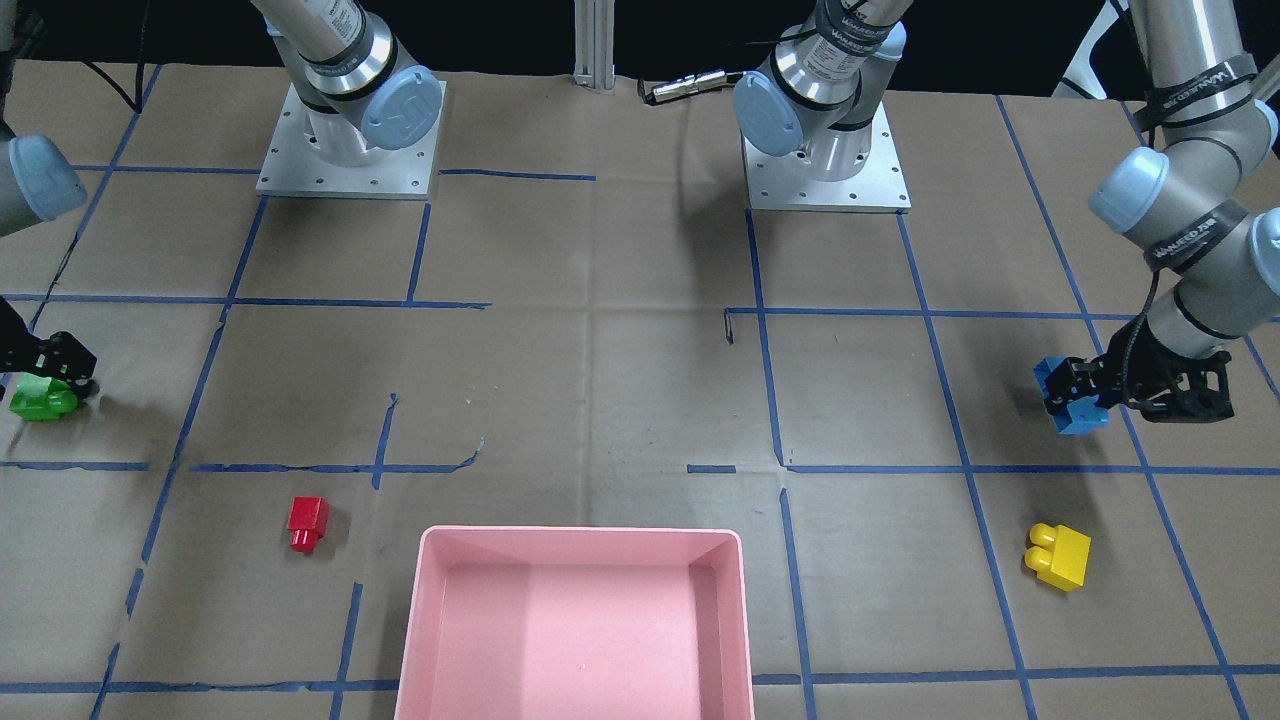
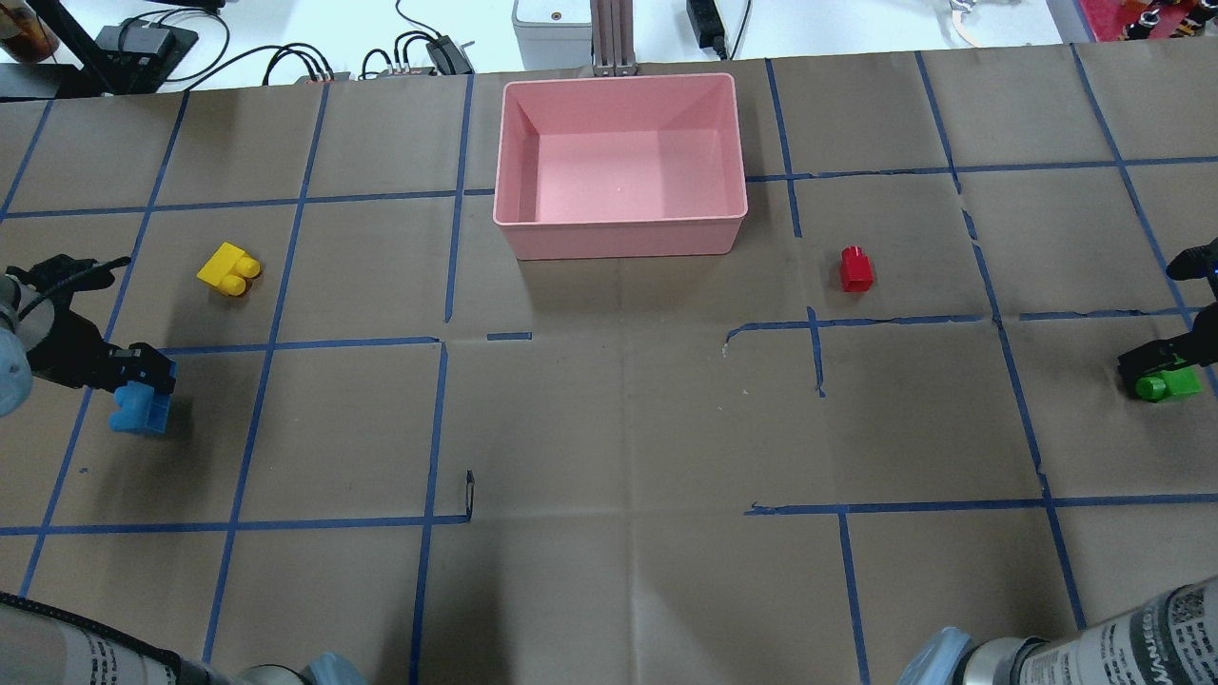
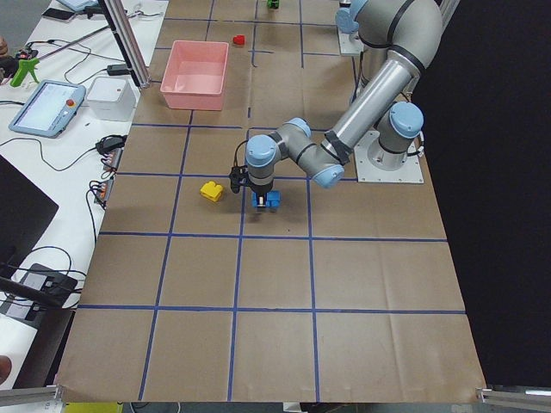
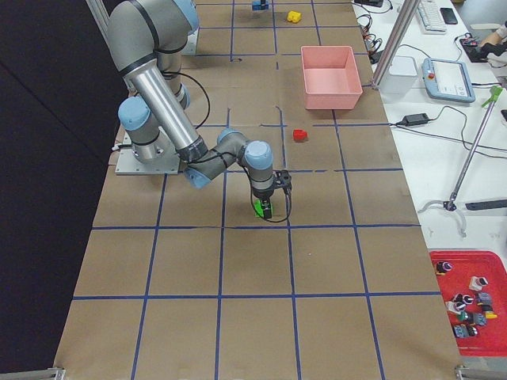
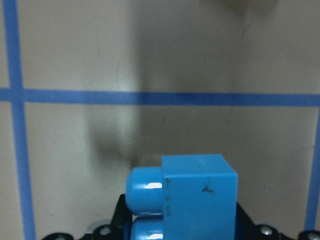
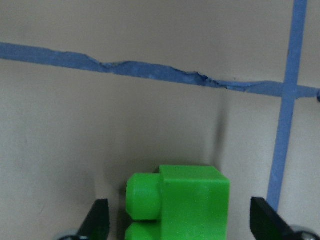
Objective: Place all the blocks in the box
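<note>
My left gripper (image 1: pixel 1075 392) is shut on the blue brick (image 1: pixel 1082 416) at the table's left side; in the left wrist view the blue brick (image 5: pixel 197 192) fills the space between the jaws, and its shadow lies on the paper. My right gripper (image 1: pixel 62 372) is open and straddles the green brick (image 1: pixel 42 400), which lies on the table; in the right wrist view both fingers (image 6: pixel 97 220) stand clear of the green brick (image 6: pixel 180 200). The red brick (image 2: pixel 855 269) and the yellow brick (image 2: pixel 228 270) lie loose on the table. The pink box (image 2: pixel 618 233) holds nothing.
Brown paper with a grid of blue tape lines covers the table. The two arm bases (image 1: pixel 348 150) stand at the robot's edge. Cables and devices (image 2: pixel 143 43) lie beyond the far edge behind the box.
</note>
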